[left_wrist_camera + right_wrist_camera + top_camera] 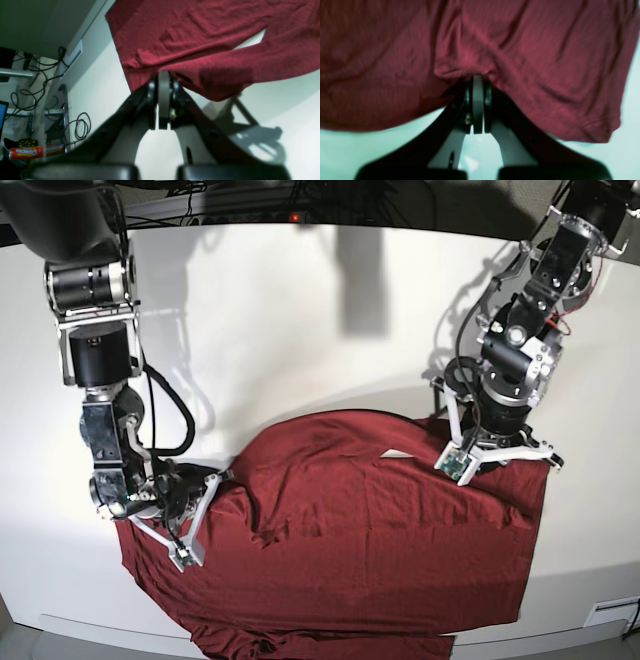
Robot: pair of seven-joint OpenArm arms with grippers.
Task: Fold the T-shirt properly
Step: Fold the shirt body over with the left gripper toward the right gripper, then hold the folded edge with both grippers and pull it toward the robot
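The maroon T-shirt (pixel 370 550) lies spread and wrinkled over the near half of the white table (pixel 300 330). My left gripper (pixel 500 452), on the right of the base view, stands at the shirt's upper right edge. In the left wrist view it (pixel 163 75) is shut on a bunched edge of the T-shirt (pixel 190 32), with a sleeve (pixel 275 62) running off to the right. My right gripper (pixel 225 478) is at the shirt's left side. In the right wrist view it (pixel 477 78) is shut on a raised fold of the T-shirt (pixel 545 62).
The table's side edge (pixel 82 32) shows in the left wrist view, with cables (pixel 81 125) and an orange can (pixel 26 152) beyond it. The shirt's lower hem reaches the table's front edge (pixel 100 625). A white socket (pixel 610 615) sits at the bottom right.
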